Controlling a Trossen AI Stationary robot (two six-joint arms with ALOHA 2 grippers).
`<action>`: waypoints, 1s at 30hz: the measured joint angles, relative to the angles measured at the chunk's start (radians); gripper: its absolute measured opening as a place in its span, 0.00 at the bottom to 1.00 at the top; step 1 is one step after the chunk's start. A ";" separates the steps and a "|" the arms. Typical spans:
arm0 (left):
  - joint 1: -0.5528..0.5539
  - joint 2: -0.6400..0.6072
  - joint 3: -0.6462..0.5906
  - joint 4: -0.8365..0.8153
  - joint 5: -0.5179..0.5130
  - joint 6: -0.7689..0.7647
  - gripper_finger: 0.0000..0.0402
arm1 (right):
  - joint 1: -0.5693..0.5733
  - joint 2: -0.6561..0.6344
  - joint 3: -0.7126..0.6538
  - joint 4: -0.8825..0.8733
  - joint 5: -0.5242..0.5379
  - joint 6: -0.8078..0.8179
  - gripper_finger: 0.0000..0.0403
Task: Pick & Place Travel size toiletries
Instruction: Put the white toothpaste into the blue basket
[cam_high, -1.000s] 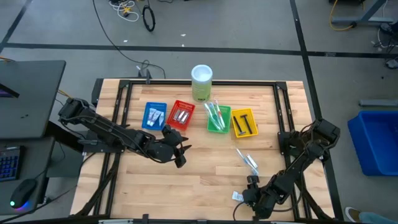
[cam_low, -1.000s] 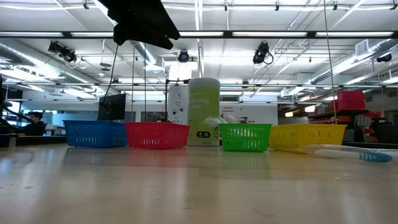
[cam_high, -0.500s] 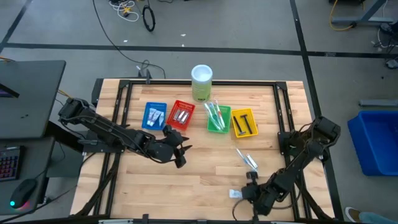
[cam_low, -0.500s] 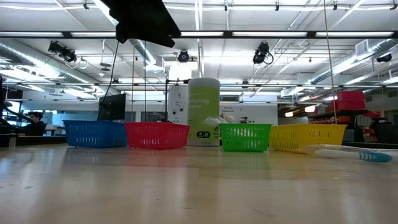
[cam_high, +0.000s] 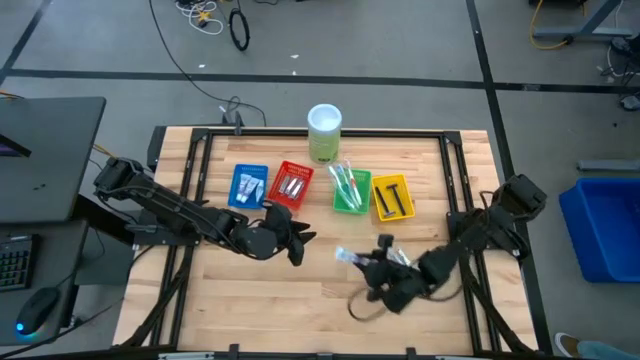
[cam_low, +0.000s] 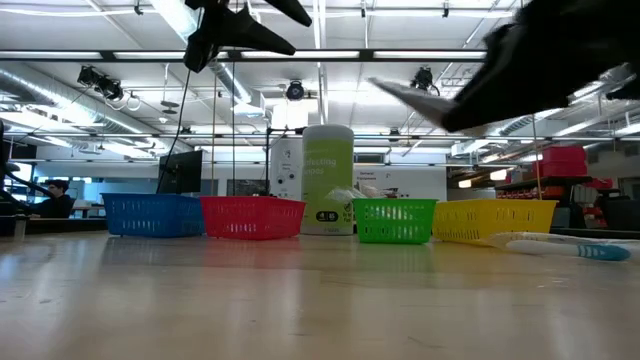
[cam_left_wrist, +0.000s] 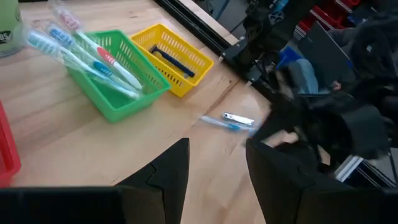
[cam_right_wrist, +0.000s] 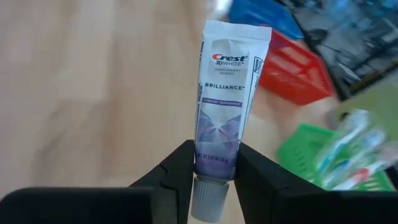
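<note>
My right gripper hovers over the middle of the table, shut on a small white Crest toothpaste tube. In the high view the tube sticks out toward the table's left. My left gripper hangs open and empty in front of the red tray. A toothbrush lies flat on the wood near the yellow tray. The green tray holds several toothbrushes, the blue tray holds tubes, and the yellow tray holds dark sticks. My right gripper pinches the tube's cap end between its two fingers, one on each side edge. The cap sits back between them and the crimped end points away. The tube is lifted clear of the table, above it in the low view.
A pale green cylinder with a white top stands behind the row of trays at the far edge. The black frame rails run along the table's sides. Bare wood lies toward the near left.
My right gripper has shut on the tube near the table's front edge, lifted it clear, and carried it up and toward the table's middle and left. The tube now hangs in the air, where before it lay on the wood.
</note>
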 joint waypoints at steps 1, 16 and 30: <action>0.001 0.000 0.000 0.000 0.002 -0.005 0.41 | -0.026 0.000 0.000 0.017 0.001 -0.012 0.26; 0.077 0.000 0.000 0.000 0.020 0.005 0.41 | -0.225 0.000 0.001 0.328 -0.038 -0.343 0.26; 0.110 0.000 0.000 0.000 0.071 0.009 0.41 | -0.319 -0.001 0.002 0.493 -0.076 -0.507 0.26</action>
